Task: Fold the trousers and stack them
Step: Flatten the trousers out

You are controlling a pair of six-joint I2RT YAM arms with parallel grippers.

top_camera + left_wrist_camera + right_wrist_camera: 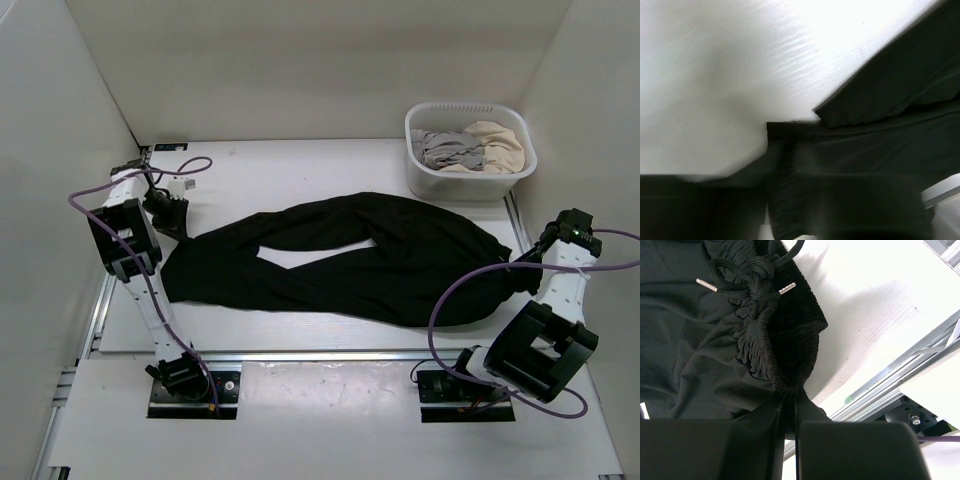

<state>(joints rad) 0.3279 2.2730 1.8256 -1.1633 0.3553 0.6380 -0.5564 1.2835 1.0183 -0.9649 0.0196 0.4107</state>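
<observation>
A white basket of pale clothes sits on the table.

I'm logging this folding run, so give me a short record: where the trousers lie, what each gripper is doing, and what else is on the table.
trousers: black, spread unfolded across the table, legs to the left, waistband to the right
left gripper: slightly open at a leg cuff, as far as the blurred wrist view shows
right gripper: closed on the elastic waistband, near the knotted drawstring
basket: white, far right corner, holding grey and beige clothes
fold: not yet begun
</observation>
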